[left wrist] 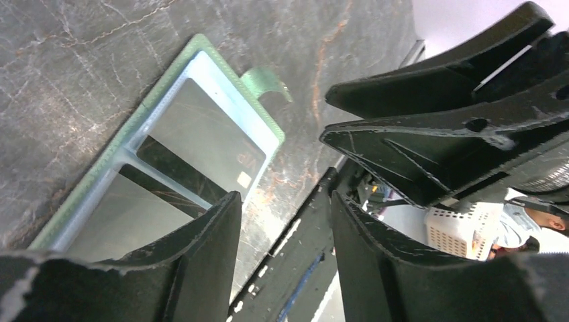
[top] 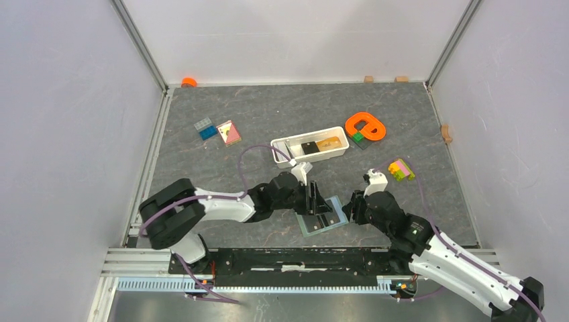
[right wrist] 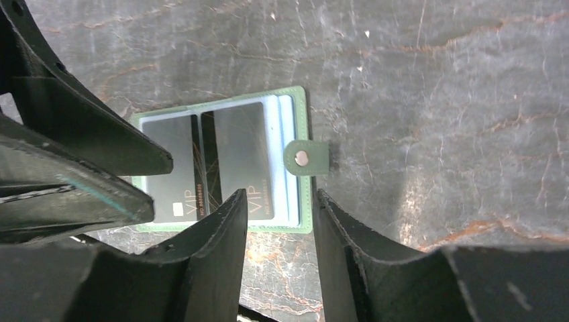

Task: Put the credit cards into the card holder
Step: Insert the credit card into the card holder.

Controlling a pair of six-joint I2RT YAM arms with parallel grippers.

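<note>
A dark grey tabletop with a marbled pattern, pale veins and a few rust-coloured streaks forms the ground of the cell. Plain white panels close it in: a back wall, a left wall and a right wall, joined by aluminium posts. An aluminium rail runs along the near edge. The light is soft and even.

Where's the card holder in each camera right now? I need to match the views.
Top external: holder lies open at lower centre of the picture.
Left wrist: holder fills the left half, running diagonally from upper centre to lower left.
Right wrist: holder sits centre-left.
Shared landmark: the black cards inside it; the snap tab shows only in the wrist views.
</note>
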